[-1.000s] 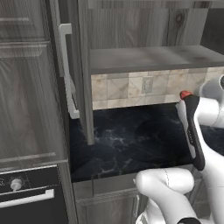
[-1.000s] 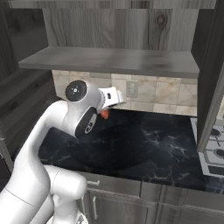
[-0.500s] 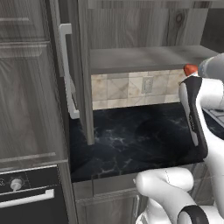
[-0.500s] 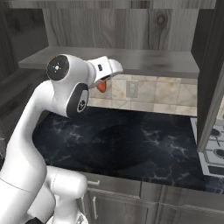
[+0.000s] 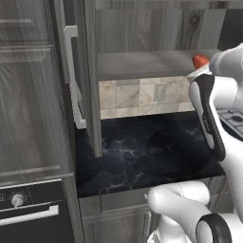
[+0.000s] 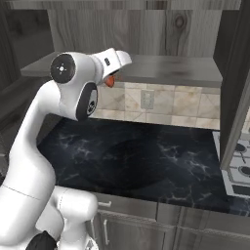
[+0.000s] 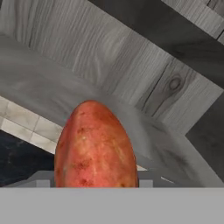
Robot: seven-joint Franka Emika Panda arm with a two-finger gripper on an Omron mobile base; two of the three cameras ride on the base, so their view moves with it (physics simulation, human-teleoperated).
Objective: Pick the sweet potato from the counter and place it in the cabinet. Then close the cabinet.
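No readable text, label, brand, number or sign is showing anywhere in these pictures.
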